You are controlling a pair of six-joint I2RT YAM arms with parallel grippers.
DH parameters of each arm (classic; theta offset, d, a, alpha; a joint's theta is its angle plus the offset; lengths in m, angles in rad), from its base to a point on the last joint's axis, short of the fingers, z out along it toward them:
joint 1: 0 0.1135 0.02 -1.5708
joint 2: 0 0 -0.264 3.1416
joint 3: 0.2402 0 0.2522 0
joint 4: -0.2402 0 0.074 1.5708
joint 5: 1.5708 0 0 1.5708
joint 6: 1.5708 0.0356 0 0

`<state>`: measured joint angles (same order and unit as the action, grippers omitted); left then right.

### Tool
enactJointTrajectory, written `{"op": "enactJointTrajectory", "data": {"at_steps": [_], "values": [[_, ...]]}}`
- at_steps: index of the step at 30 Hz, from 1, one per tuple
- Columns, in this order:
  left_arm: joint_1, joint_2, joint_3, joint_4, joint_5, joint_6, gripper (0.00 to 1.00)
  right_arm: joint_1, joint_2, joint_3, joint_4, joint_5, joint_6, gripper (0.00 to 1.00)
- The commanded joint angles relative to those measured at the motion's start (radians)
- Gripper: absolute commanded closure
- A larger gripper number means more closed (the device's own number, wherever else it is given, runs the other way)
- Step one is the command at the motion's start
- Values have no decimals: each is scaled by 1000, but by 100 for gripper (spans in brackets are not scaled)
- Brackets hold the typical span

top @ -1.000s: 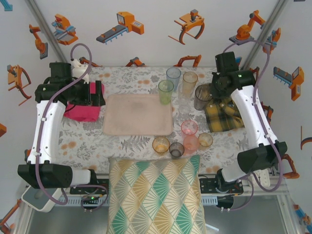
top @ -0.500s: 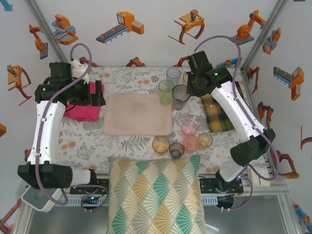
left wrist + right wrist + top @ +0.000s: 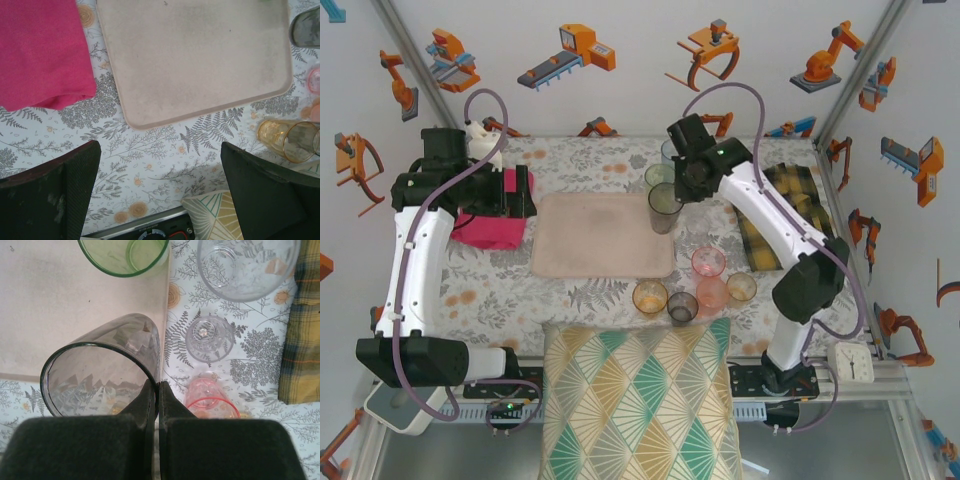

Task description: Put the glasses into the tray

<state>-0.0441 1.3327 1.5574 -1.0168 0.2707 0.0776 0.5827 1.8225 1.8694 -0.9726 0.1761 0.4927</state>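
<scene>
So the right arm has swung in from over the plaid cloth and brought the grey tumbler [image 3: 665,207] to the tray's right edge. The left arm hasn't budged.

Left to right: the left claw [image 3: 160,170] hangs wide open with nothing in it, above the counter [image 3: 150,165] near the bright pink cloth [image 3: 40,50]. The tray [image 3: 200,60] sits mid-counter with only the green tumbler standing in it so far. At its right rim, the right claw [image 3: 157,390] is pinched tight on the grey tumbler's wall, one finger inside and one outside. The tumbler hangs tilted, and I can't tell if its base touches anything. The green tumbler [image 3: 125,255] is just beside it, further back. Then come a clear tumbler [image 3: 245,265], a short clear glass [image 3: 209,337] and a pink tumbler [image 3: 210,400], all on the counter. The plaid cloth [image 3: 302,325] is far right.

My worries:
- It's a thin rim pinch on a leaning glass, so it could pivot or slip out.
- Let go while it's tilted, or straddling the low rim, and it probably topples.
- Drift backward and it clips the green one.
</scene>
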Motion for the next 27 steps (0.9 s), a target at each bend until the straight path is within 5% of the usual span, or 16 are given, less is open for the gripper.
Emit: {"op": "enactJointTrajectory", "data": {"at_steps": [1, 27], "values": [[7, -17, 11, -5, 11, -12, 3, 8, 9, -3, 59, 19, 20, 100], [9, -41, -32, 8, 10, -9, 3, 6, 106, -56, 130, 52, 38, 100]]}}
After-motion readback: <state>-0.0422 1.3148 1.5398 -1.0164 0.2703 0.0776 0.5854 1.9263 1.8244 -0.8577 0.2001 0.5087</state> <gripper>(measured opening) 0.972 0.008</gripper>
